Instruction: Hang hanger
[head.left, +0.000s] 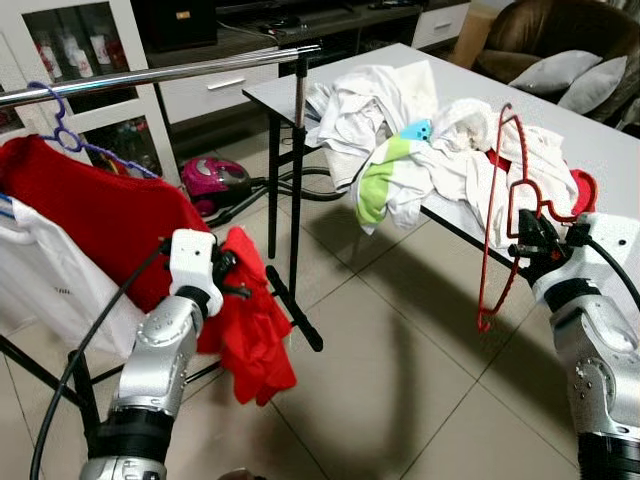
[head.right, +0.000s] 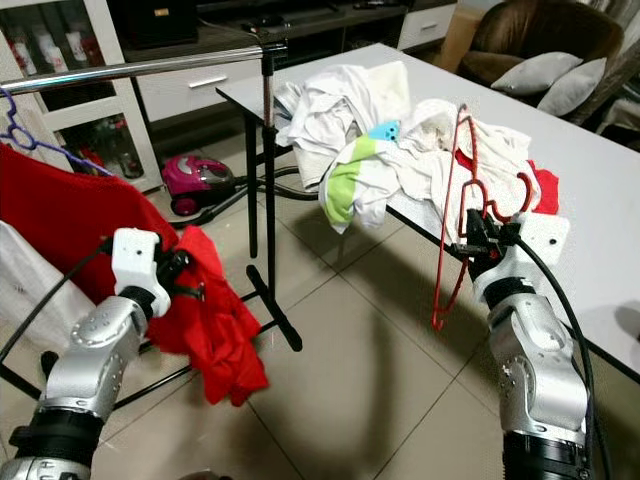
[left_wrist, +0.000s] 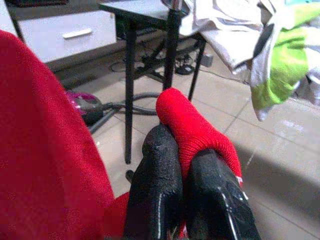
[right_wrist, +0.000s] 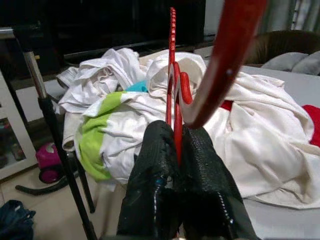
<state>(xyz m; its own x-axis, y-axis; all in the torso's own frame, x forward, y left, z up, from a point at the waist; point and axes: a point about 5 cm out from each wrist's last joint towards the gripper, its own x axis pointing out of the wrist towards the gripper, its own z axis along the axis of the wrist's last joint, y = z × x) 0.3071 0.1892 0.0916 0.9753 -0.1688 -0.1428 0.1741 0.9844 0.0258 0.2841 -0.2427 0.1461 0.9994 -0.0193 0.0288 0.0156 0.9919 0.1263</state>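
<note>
- Our right gripper has its fingers closed on the red hanger, which we hold upright in the air at about 3 o'clock, just off the near edge of the table.
- In the right wrist view the two black pads pinch the thin red wire between them; the hanger's hook curves off the top of that picture, so its tip is cut off.
- Our left gripper is shut on a fold of the red garment at about 8 o'clock; the cloth bulges up between the fingers and hides their tips.
- Another red garment hangs from a purple hanger on the rail at 10 o'clock; its upper part runs off the left edge.
- A white garment hangs next to it, partly covered and cut off.
- A clothes pile of white, green and blue pieces lies on the table at 1 o'clock, draping over the edge; we cannot count the separate pieces.
- A pink vacuum sits on the floor beyond the rail's post, half hidden behind the red garment on the rail.
</note>
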